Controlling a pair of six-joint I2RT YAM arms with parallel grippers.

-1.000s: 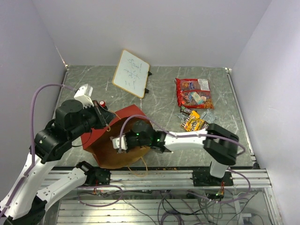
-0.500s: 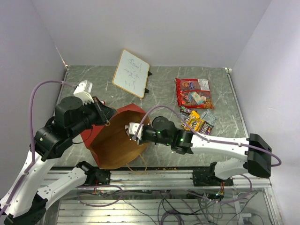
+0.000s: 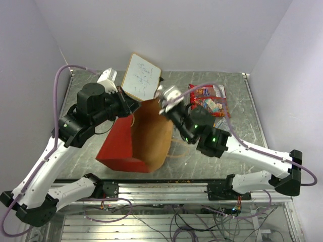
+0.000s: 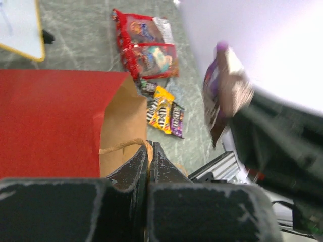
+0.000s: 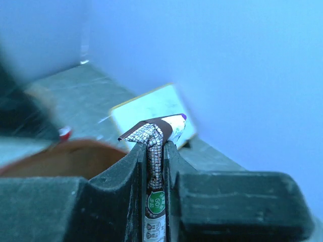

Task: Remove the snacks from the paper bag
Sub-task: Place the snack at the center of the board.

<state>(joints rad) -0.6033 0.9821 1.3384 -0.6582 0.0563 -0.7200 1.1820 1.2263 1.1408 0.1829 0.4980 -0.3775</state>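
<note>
Snack packet [image 5: 157, 132] sits pinched in the right pincer [image 5: 153, 154], near the paper bag [image 3: 151, 136].

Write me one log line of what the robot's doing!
left tool: shut on handle | right tool: shut on small packet, outside paper bag

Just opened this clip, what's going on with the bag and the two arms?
The left gripper is shut on a handle of the paper bag, holding it up. The right gripper pinches a small purple-brown packet between its fingers, up by the bag's mouth. A large red candy bag and several small packets already lie on the table to the right.
</note>
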